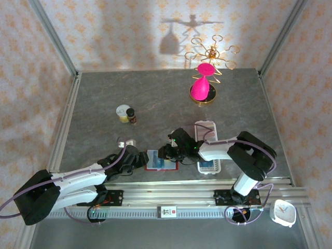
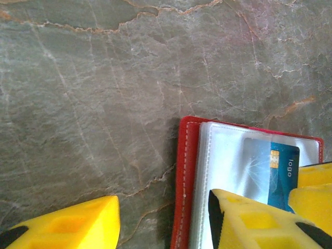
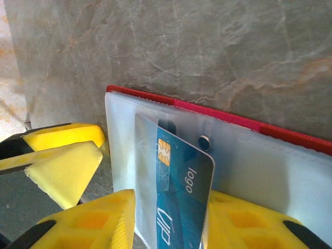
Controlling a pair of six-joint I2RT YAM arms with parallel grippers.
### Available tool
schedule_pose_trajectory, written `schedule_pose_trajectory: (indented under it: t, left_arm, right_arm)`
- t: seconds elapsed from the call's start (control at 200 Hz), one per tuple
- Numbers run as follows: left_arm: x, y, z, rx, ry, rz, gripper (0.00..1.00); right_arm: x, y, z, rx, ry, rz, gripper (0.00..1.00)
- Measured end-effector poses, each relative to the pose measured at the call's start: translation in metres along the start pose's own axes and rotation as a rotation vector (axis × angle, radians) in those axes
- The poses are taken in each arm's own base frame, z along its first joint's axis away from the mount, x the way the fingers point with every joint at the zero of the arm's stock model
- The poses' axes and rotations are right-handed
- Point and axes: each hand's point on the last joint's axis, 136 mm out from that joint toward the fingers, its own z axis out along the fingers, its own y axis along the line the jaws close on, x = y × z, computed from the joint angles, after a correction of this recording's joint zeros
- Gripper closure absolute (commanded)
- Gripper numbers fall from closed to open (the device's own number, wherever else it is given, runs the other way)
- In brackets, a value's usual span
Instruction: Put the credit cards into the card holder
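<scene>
The card holder [image 1: 168,168] lies open on the table near the front edge, a red wallet [image 3: 295,136] with clear plastic sleeves. A blue credit card [image 3: 181,202] with a gold chip sits partly inside a sleeve, its near end sticking out. My right gripper [image 3: 171,197] is open, its yellow fingers either side of that card's free end. My left gripper [image 2: 163,199] is open astride the wallet's red left edge [image 2: 185,176], one finger [image 2: 249,223] over the sleeve, the other [image 2: 67,225] over bare table. From above, both grippers [image 1: 142,160] [image 1: 168,154] meet at the wallet.
A long white slotted tray [image 1: 207,148] lies under the right arm. A small jar and brown bottle [image 1: 127,114] stand at mid left, a gold stand with a pink piece [image 1: 204,85] at the back. A white clock [image 1: 284,212] sits off the table at front right.
</scene>
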Motion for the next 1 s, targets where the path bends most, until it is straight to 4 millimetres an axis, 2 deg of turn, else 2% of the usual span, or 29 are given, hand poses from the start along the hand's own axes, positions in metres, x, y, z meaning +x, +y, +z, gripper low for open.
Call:
schedule_pose_trajectory:
  t: [0.26,0.501,1.001]
  left_arm:
    - [0.0,0.0,0.001,0.001,0.005,-0.005,0.55]
    - [0.0,-0.002,0.003,0.01,0.003,-0.007,0.55]
    - [-0.001,-0.005,0.005,0.051,-0.01,-0.03,0.58]
  right_arm:
    - [0.003,-0.006,0.001,0.031,0.007,-0.009,0.82]
    - [0.007,0.007,0.011,0.021,0.027,-0.034,0.84]
    - [0.009,0.015,0.021,-0.025,0.035,-0.015,0.89]
